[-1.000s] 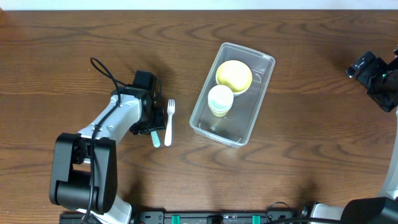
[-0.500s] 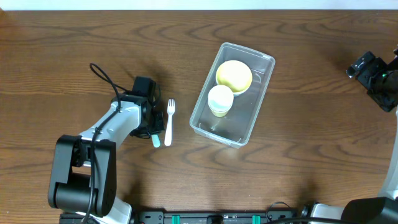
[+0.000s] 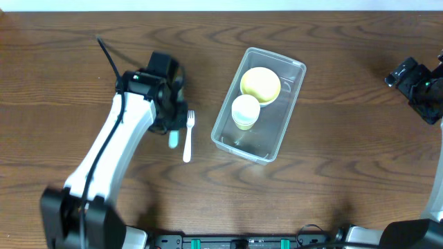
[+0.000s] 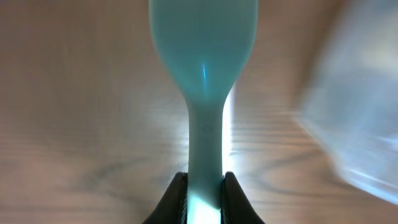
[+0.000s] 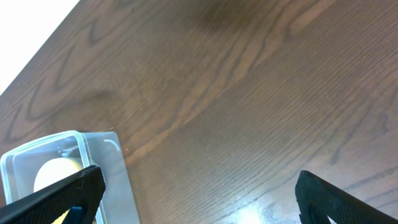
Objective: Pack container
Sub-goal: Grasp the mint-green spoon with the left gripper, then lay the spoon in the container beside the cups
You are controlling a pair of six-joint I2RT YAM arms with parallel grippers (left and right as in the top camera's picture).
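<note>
overhead view: your left pincer (image 3: pixel 171 128) is clamped on the handle of a teal spoon (image 3: pixel 173 141). the spoon's handle end pokes out past the fingertips, toward the near edge of the surface (image 3: pixel 325 187). you cannot tell from here whether the spoon touches the wood.

a white fork (image 3: pixel 187 136) lies flat just beside that pincer, on its container side, with its tines pointing toward the far edge. further off on the same side, well apart from the left pincer, sits the container (image 3: pixel 275 138). it stands at a slant between your two pincers and nearer the left one.

inside it, a yellow bowl (image 3: pixel 260 84) fills the far end. a pale cup (image 3: pixel 245 111) stands just beside the bowl, around the middle, and their edges meet in this view. the near end of the container holds only bare clear floor.

in the left wrist view, the two fingers (image 4: pixel 177 200) pinch the spoon's narrow handle with just its thickness between them. the spoon's bowl runs straight ahead of the pincer, and the container is a pale blur off to one side.

your right pincer (image 3: pixel 408 76) hangs at the far right edge of the overhead view, well apart from the container. in its wrist view the fingers (image 5: pixel 68 193) are spread wide with nothing between them. one corner of the container, with the yellow bowl showing through, lies just ahead of one fingertip.
</note>
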